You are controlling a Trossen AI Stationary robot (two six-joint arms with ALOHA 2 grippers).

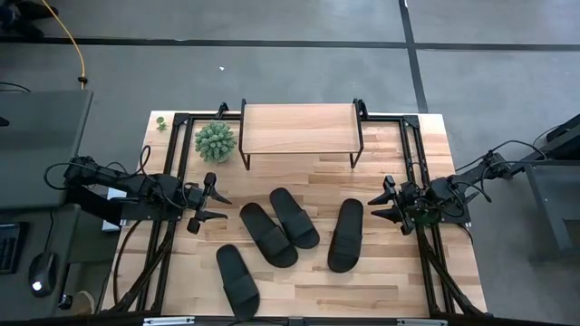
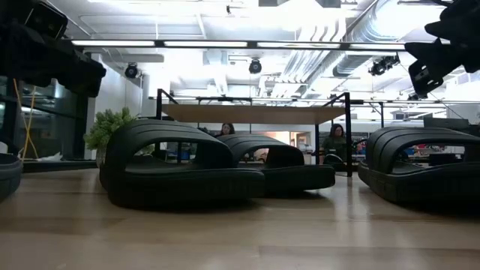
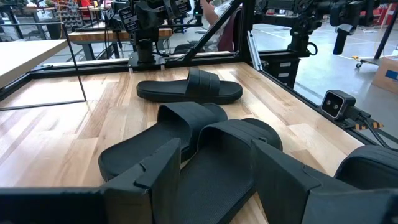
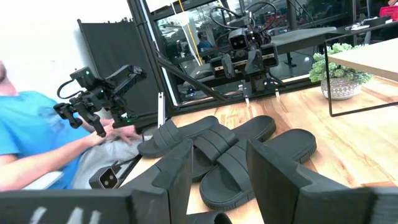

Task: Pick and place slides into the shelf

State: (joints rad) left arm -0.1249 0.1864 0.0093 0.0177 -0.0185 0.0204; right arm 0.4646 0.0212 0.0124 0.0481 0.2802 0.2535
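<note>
Four black slides (image 1: 280, 224) lie on the table (image 1: 390, 281) in front of the shelf (image 1: 299, 129): two touching side by side in the middle, one to their right, one nearer the front left. The left hand (image 1: 216, 205) and right hand (image 1: 379, 207) hover at either side, both spread open and holding nothing.

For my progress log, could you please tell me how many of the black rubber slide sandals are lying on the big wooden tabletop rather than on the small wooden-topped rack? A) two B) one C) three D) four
D: the high view shows all four black rubber slide sandals lying on the large wooden tabletop, and the small wooden-topped rack with black metal legs holds none.
</note>
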